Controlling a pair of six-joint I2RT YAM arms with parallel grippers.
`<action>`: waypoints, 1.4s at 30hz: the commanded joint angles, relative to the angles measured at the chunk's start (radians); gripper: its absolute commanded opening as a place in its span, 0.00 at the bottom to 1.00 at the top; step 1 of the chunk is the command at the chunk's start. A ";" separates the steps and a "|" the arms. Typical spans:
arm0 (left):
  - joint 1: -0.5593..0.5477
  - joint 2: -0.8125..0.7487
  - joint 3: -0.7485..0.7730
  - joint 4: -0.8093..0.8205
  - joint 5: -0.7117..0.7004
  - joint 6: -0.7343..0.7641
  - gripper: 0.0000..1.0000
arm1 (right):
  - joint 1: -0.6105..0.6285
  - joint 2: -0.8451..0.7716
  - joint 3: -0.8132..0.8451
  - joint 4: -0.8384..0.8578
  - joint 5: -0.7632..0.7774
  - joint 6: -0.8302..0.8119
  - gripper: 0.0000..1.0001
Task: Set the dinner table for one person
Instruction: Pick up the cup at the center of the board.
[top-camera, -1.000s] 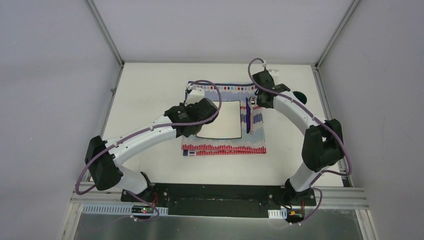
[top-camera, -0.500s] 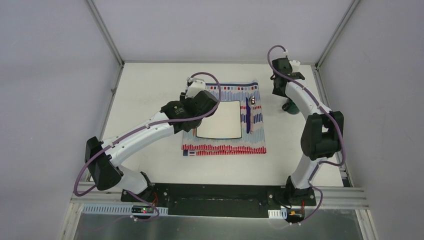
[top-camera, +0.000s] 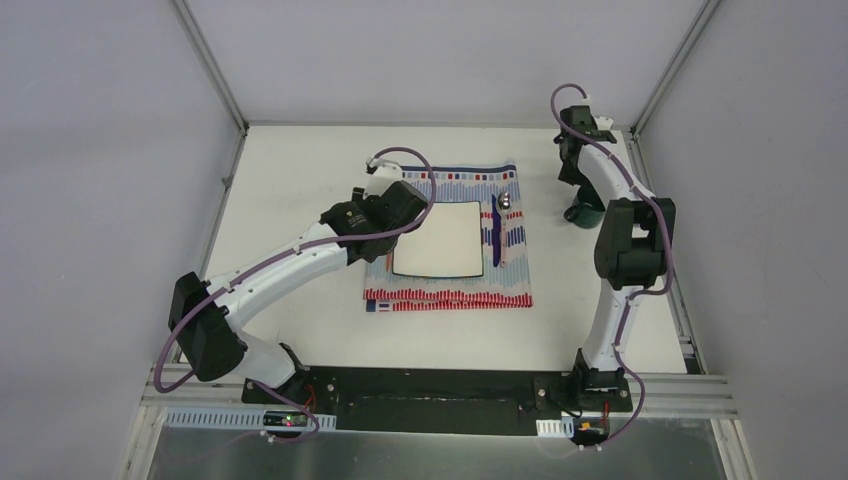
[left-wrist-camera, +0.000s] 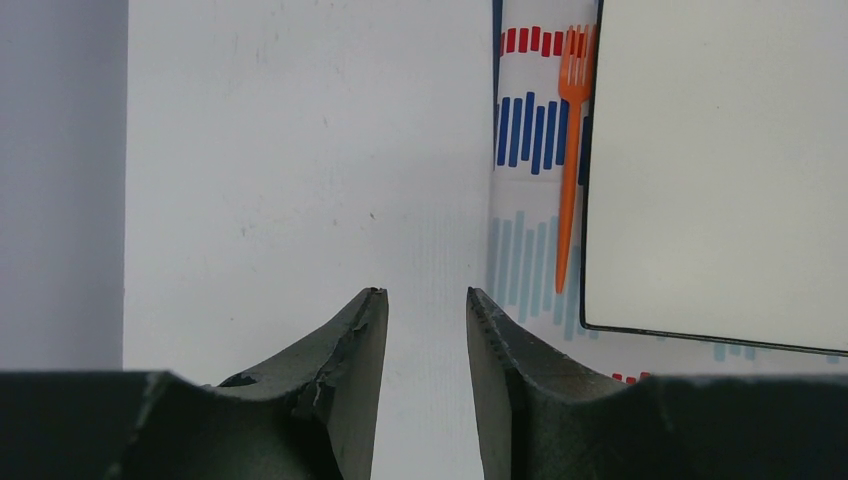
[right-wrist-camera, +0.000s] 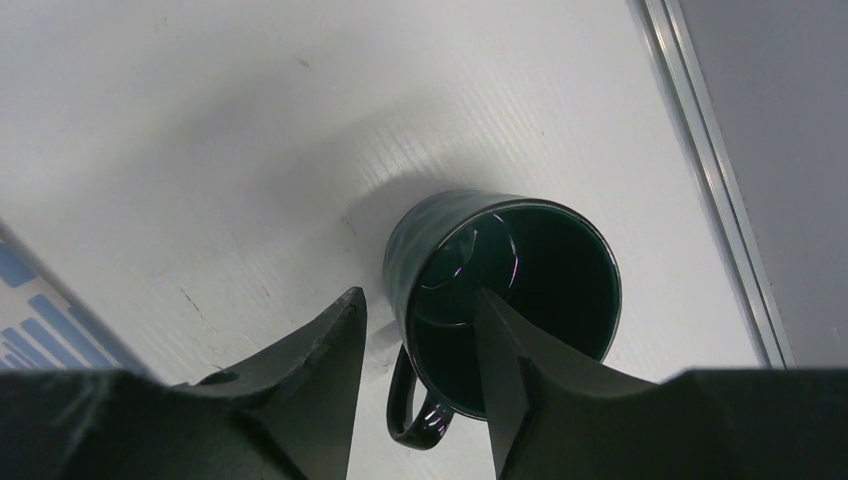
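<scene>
Matte white, grey-railed dinner table (top-camera: 290, 180)

Orange fork (left-wrist-camera: 569, 170) beside plate (left-wrist-camera: 720, 170); dark mug (right-wrist-camera: 545, 255).

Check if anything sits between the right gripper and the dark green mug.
Nothing visible. The open right gripper hangs just above the upright mug on the dinner table.

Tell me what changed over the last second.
The right hand swung off the striped cloth, out to the far right, and now hovers open over the green mug. The left hand backed slightly left, open and empty; the orange fork lies beside the plate. Plate, cloth and blue utensil stayed put.
</scene>
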 joint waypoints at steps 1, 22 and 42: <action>0.015 -0.039 -0.009 0.030 0.013 0.010 0.36 | -0.006 0.025 0.046 -0.022 -0.013 -0.008 0.47; 0.026 -0.038 -0.048 0.043 0.018 0.005 0.36 | -0.041 0.217 0.020 0.031 -0.181 0.040 0.00; 0.031 -0.007 -0.041 0.054 0.043 0.002 0.23 | -0.044 0.079 -0.051 0.133 -0.446 0.049 0.00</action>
